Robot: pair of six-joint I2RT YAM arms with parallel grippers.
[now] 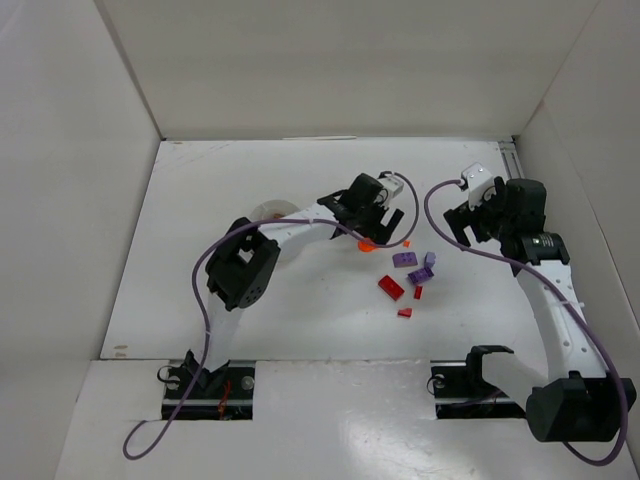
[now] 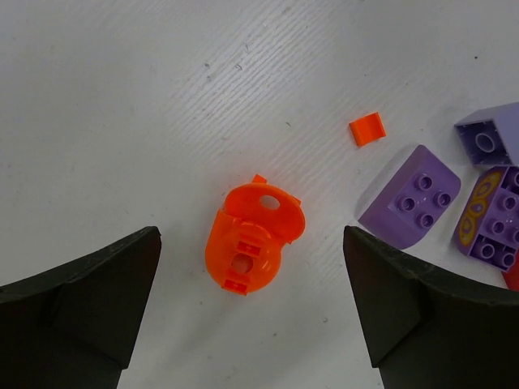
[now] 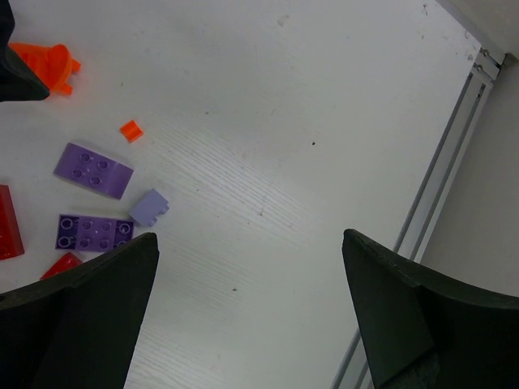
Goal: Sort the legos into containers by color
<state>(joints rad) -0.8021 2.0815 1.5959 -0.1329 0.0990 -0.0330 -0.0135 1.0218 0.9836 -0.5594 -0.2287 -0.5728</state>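
**Left claw open over the orange ring piece, white dish further to the left**

The white dish [image 1: 270, 210] stands on the table, half hidden behind the left arm and well apart from the legos. The left gripper [image 2: 251, 251] is spread wide and holds nothing; the orange ring piece [image 2: 251, 243] lies on the table between its jaws. The right gripper [image 3: 250, 247] is also wide open and empty. The piece looks light, stiff and smooth, so I think it may slip; the short straight edges seem safer than the round rim. A tiny orange tile [image 2: 367, 129] lies near.
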